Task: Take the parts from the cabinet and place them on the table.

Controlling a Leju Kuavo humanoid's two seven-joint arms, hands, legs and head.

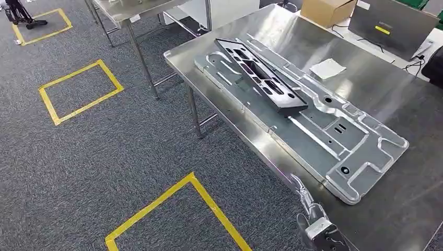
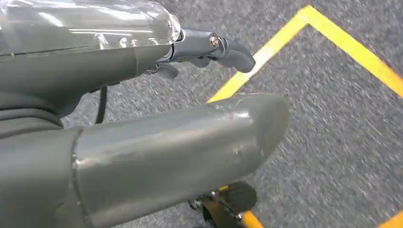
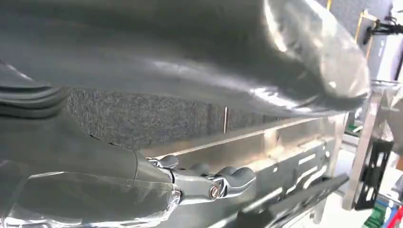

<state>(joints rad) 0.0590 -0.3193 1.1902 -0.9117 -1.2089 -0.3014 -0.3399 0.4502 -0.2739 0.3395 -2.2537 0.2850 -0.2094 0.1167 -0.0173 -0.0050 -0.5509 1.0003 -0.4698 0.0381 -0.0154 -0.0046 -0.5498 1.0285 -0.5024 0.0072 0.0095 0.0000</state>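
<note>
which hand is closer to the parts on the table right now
The right hand. Its wrist view looks along the table edge at the grey panel and the black frame lying on it. The left hand hangs over carpet and yellow tape, away from the table.

Bright, even indoor light from overhead; the steel table (image 1: 365, 89) throws back broad pale glare and soft reflections; shadows under it on the carpet (image 1: 78, 172) are faint; the head view is sharp but tilted; the left wrist view shows the yellow tape (image 2: 351, 47) softened by blur; the right wrist view is smeared, its thumb (image 3: 199, 57) out of focus with white highlights.
</note>
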